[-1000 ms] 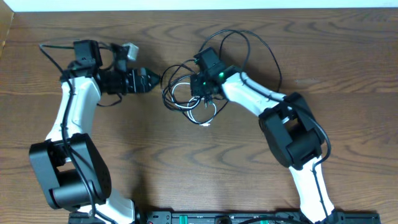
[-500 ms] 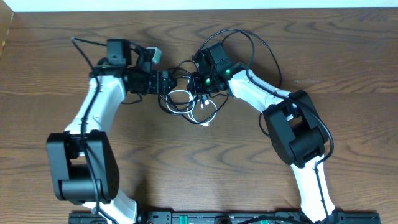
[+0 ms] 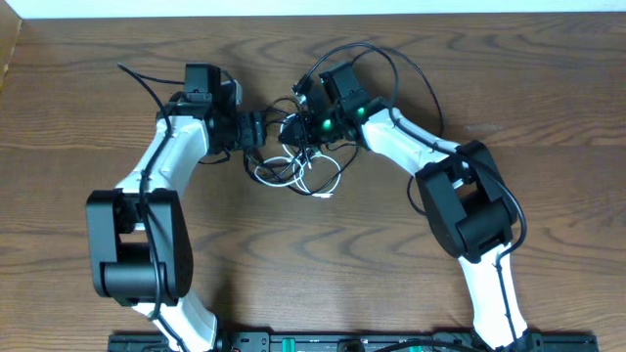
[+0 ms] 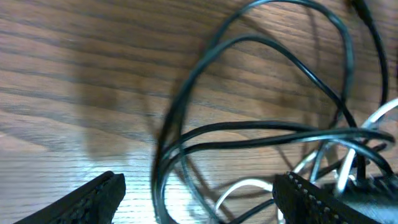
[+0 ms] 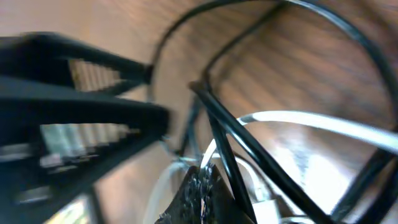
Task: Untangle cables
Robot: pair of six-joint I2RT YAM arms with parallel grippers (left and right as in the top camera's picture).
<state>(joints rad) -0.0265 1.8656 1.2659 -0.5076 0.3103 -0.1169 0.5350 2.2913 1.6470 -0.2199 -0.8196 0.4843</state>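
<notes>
The brown wood-grain counter (image 3: 78,78) carries the tangle near its far middle. The left tool (image 4: 199,186) has its ribbed black fingers spread wide, with strands lying between them. The right tool (image 3: 301,129) is closed together at the knot; blur hides whether it pinches a strand. The cables (image 3: 293,166) are thin glossy black loops around one white cord (image 3: 323,184), their upper part partly covered by the right tool.

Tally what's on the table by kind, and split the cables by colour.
Black cables: 2, as far as the tangle can be traced
White cable: 1
Robot arms: 2, the left arm and the right arm
Total: 5
</notes>
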